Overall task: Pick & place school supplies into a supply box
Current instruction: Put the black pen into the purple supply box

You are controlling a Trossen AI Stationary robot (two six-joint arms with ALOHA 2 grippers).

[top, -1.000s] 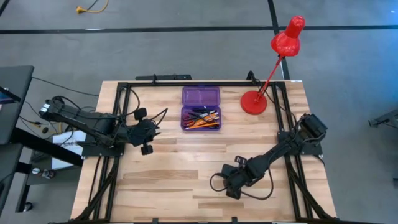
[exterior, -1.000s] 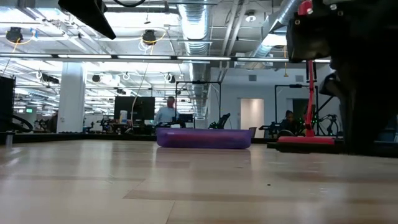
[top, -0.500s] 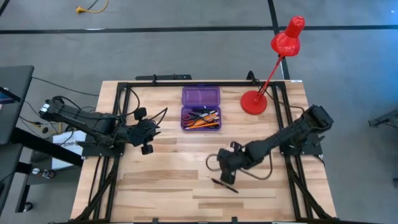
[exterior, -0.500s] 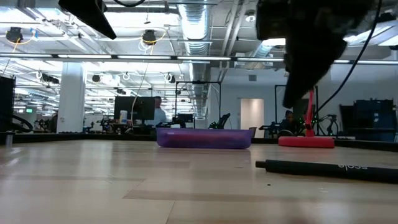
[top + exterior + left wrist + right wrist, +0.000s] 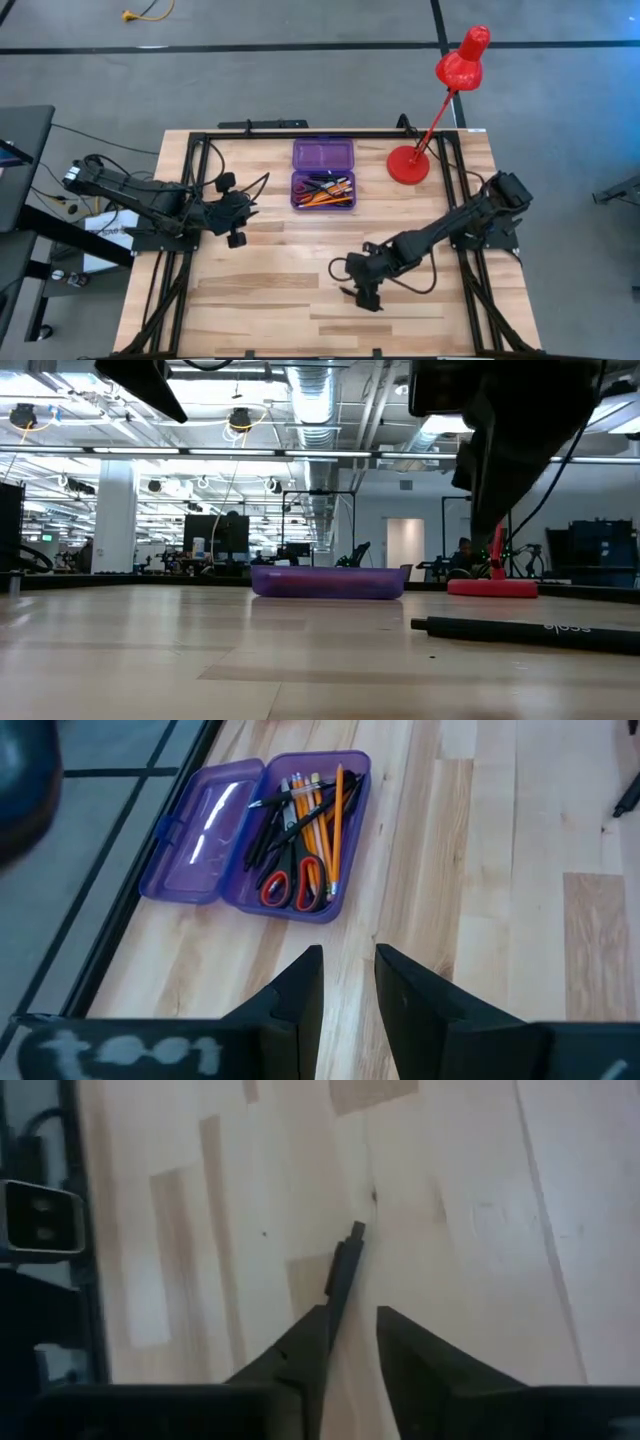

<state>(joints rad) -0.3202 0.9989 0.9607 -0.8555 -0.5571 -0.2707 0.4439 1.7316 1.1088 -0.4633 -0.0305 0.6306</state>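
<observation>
Low view: wood table point(image 5: 200, 660), perhaps offices behind.

Overhead view straight down, low view level across table point(image 5: 200, 650), wrist views forward, only the left showing purple box point(image 5: 323, 173)

A translucent purple supply box point(image 5: 323, 173) is laid open, lid flat, well beyond the right pincer point(image 5: 362, 296); orange pencils point(image 5: 322, 820), black pens and red-handled scissors point(image 5: 296, 885) are held inside. 1 black pen point(image 5: 341, 1273) is seen flat on the bench, just ahead of that pincer's fingertips.
</observation>
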